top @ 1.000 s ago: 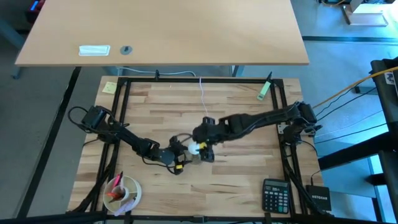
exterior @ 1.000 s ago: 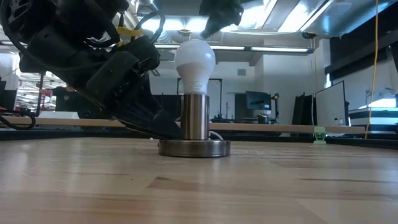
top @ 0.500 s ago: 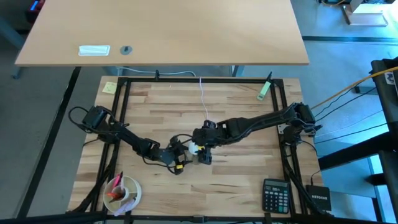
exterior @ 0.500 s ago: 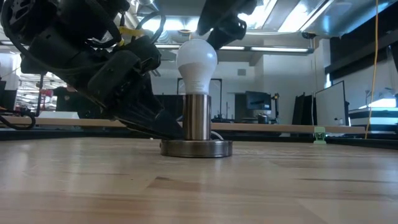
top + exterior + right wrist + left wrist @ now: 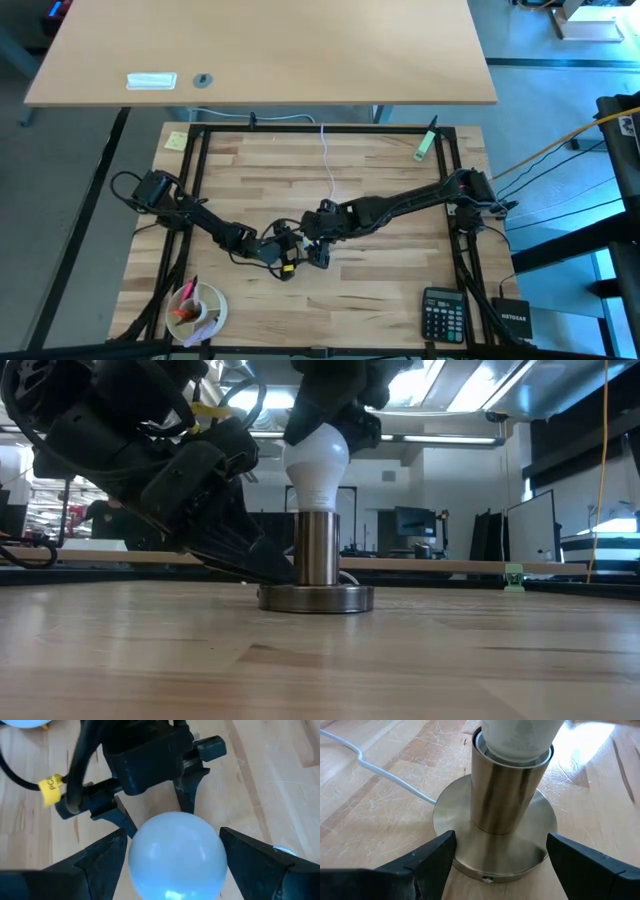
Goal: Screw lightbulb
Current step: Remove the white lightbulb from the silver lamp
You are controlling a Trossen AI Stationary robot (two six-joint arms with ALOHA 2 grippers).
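lightbulb (image 5: 316,460) | white, pear-shaped | upright, base down in steel socket (image 5: 316,550)

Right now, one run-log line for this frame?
lightbulb seated in metal socket | right gripper open around bulb top | left gripper open, astride socket base | white cord trails off

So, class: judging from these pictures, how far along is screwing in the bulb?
Done: the bulb sits upright in the socket, neck inside its rim. In hand: the left gripper straddles the socket base, open, and the right gripper is over the bulb's dome, fingers either side. Left: turning it home; no thread shows, so depth can't be judged.
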